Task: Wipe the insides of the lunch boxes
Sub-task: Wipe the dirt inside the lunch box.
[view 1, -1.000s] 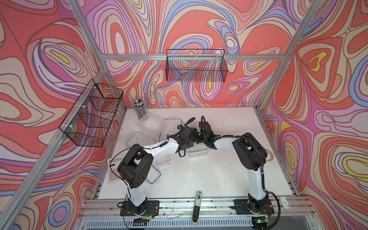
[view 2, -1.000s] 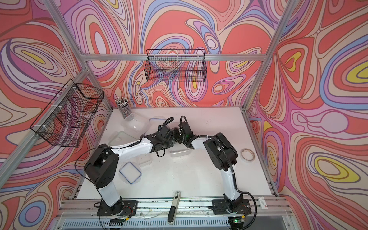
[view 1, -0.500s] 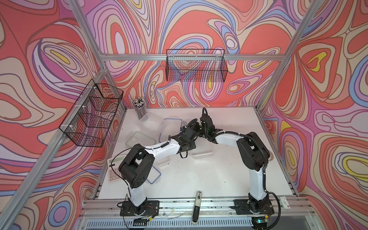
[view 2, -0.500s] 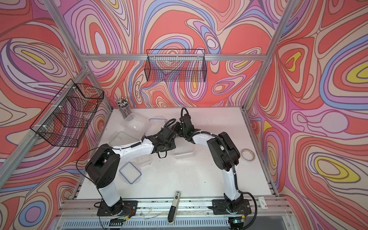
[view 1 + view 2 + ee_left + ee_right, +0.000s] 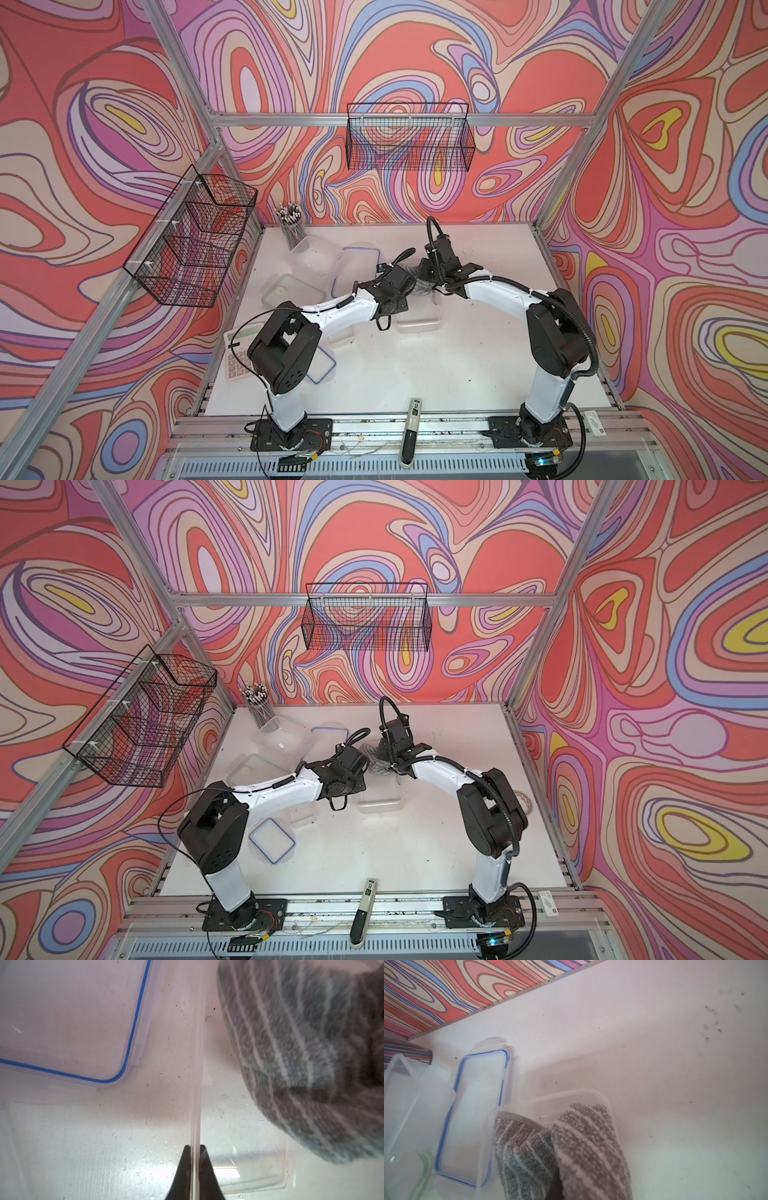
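The left gripper (image 5: 195,1159) pinches the thin clear wall of the medium lunch box (image 5: 197,1064), a round-cornered plastic tub in the middle of the white surface (image 5: 415,374). The right gripper (image 5: 424,277), its fingers hidden by fabric, is pressed together on a bunched grey striped terry cloth (image 5: 560,1157) that hangs inside that tub. There are three tubs in all. The large lunch box (image 5: 316,259) sits at the back, and the small lunch box (image 5: 302,812) is half under the left arm. Three lids lie loose: a blue-rimmed lid (image 5: 68,1022) beside the held tub, a second blue-rimmed lid (image 5: 272,839) and a frosted lid (image 5: 253,771).

place: probably robot lab cell | cue: aluminium frame (image 5: 291,119), swirl-printed walls (image 5: 415,54)
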